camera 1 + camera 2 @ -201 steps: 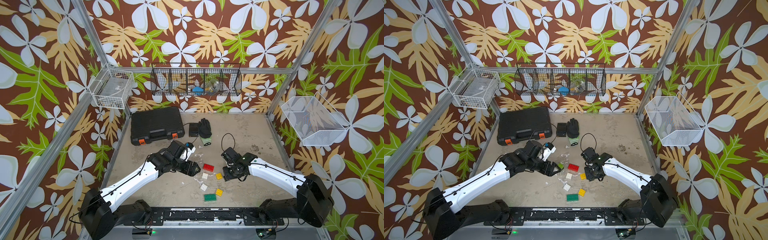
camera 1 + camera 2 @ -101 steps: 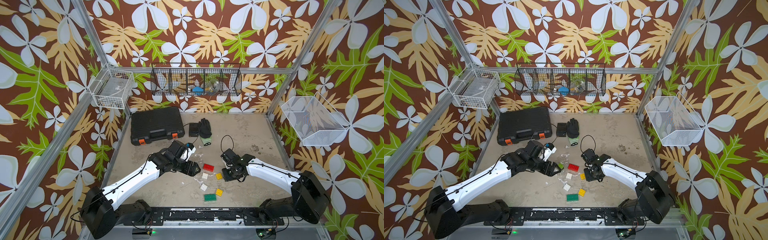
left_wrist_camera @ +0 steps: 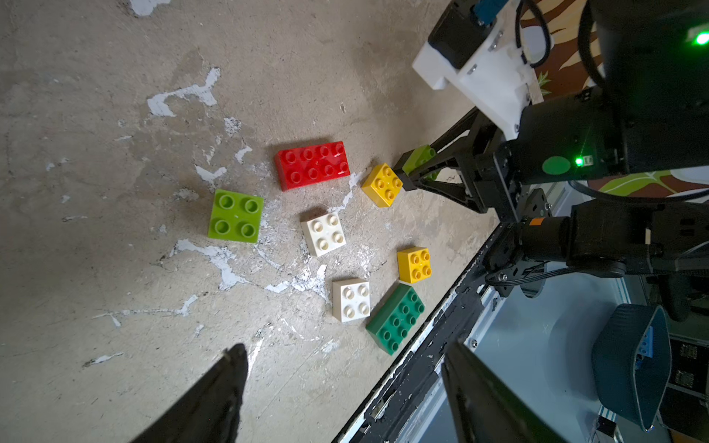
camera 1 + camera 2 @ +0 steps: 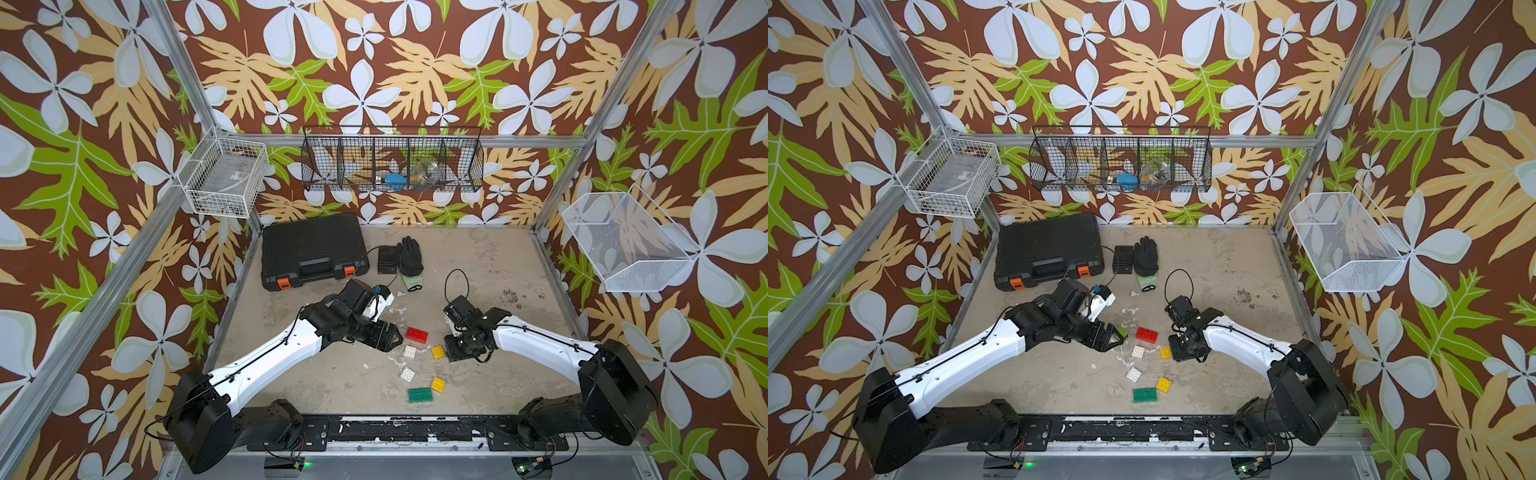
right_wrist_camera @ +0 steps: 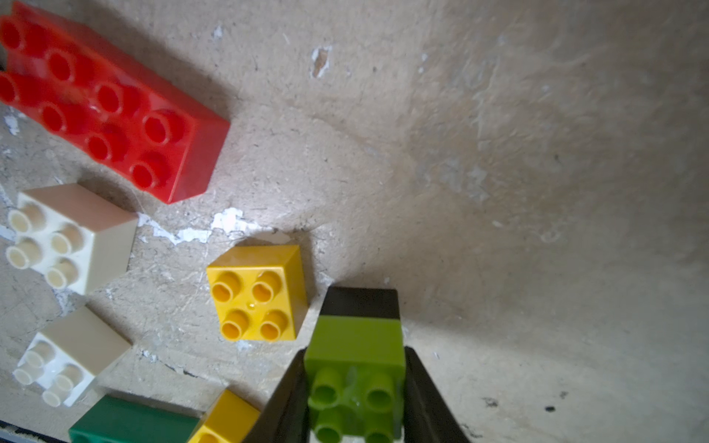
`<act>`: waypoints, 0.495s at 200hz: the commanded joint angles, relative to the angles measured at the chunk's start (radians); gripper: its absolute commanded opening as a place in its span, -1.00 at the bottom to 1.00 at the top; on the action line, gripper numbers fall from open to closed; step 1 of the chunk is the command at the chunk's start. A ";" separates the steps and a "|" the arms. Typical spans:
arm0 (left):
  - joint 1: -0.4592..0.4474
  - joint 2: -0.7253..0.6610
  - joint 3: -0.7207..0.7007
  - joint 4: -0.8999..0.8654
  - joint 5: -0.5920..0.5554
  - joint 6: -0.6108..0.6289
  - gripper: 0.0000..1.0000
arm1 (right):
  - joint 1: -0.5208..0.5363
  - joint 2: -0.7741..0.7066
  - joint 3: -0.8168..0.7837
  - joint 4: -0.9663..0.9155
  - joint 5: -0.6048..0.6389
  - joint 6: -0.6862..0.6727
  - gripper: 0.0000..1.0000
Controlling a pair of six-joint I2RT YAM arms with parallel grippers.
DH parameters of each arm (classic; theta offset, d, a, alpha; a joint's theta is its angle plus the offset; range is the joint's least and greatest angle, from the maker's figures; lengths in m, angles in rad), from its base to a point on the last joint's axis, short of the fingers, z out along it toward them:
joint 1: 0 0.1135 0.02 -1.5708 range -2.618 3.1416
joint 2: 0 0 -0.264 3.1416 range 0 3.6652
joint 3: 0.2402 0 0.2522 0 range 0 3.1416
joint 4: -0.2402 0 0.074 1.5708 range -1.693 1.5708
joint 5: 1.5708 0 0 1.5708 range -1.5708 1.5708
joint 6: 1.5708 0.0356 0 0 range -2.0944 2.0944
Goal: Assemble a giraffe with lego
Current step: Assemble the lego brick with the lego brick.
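Pinching a lime brick on a black brick with the right gripper, near the middle of the desk.
Holding that pair just beside a yellow brick, with the left gripper spread wide, grasping nothing, near a second lime brick; leaving a red brick, a white brick, a second white brick, the other yellow brick and a dark green brick loose, the green one nearest the desk's front edge.
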 commanded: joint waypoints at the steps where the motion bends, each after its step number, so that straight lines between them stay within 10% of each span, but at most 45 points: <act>1: 0.000 0.001 0.004 0.015 0.016 0.009 0.66 | -0.001 0.032 -0.025 -0.036 0.013 -0.003 -0.27; 99: 0.000 -0.008 0.041 -0.006 -0.050 -0.024 0.77 | -0.002 -0.040 0.021 -0.002 0.043 0.113 0.26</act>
